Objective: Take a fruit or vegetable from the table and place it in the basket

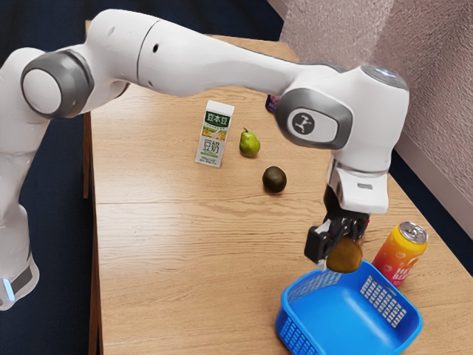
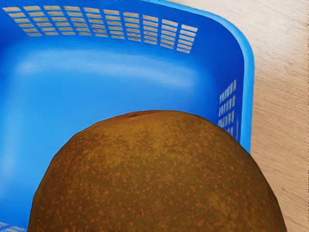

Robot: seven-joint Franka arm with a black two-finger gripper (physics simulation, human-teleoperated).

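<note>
My gripper (image 1: 334,251) is shut on a round brown fruit (image 1: 344,255), held above the near-arm edge of the blue basket (image 1: 336,322). In the wrist view the speckled brown fruit (image 2: 159,174) looms large at the lower edge, with the blue basket (image 2: 96,87) beneath and beyond it. Nothing lies on the part of the basket's floor that shows. On the table (image 1: 162,244) stand a green pear (image 1: 250,143) and a dark round avocado-like fruit (image 1: 274,180).
An orange-yellow can (image 1: 401,254) stands right beside the basket in the exterior view. A white and green carton (image 1: 214,134) is near the pear. Farther back, a dark item (image 1: 273,103) is partly hidden by the arm.
</note>
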